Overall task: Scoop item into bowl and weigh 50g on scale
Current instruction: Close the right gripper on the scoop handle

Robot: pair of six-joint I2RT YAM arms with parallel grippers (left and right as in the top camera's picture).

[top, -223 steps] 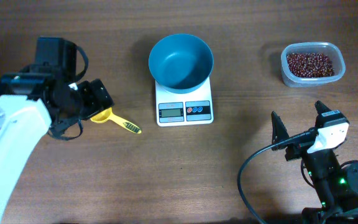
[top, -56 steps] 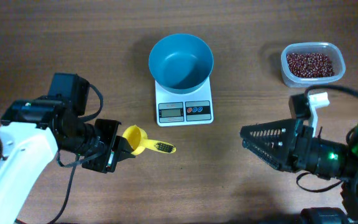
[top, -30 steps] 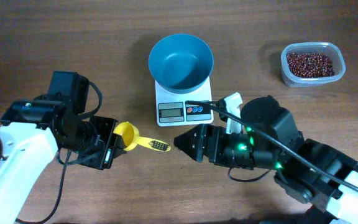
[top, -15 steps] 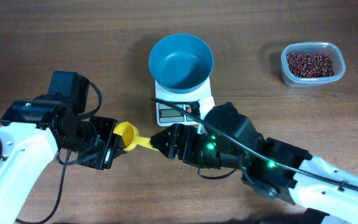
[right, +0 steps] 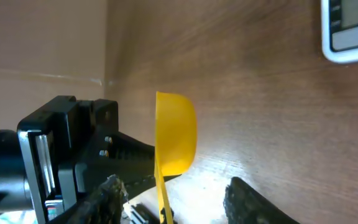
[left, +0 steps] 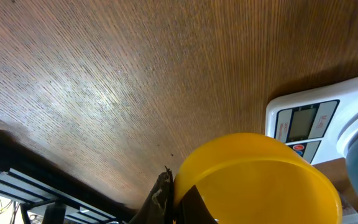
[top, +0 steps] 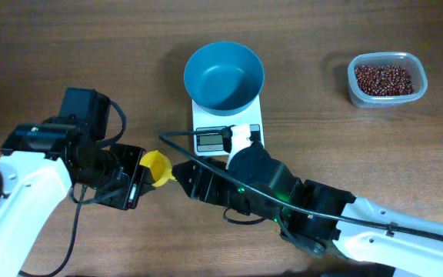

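Observation:
My left gripper (top: pixel 146 174) is shut on the cup of a yellow scoop (top: pixel 158 167), held off the table left of the scale. In the left wrist view the scoop's cup (left: pixel 260 183) fills the lower frame, pinched at its rim. My right gripper (top: pixel 181 183) reaches in from the right; its jaws stand apart on either side of the scoop's handle (right: pixel 162 190), not touching it. The blue bowl (top: pixel 224 75) sits empty on the white scale (top: pixel 228 132). The beans (top: pixel 385 78) lie in a clear tub at the far right.
The clear tub (top: pixel 358 95) stands at the back right of the wooden table. A corner of the scale (right: pixel 353 31) shows in the right wrist view. The right arm (top: pixel 337 223) lies across the table's front middle, just in front of the scale.
The right arm has swept left across the table to the scoop's handle, its jaws narrowing around it. The left arm and scoop have moved too.

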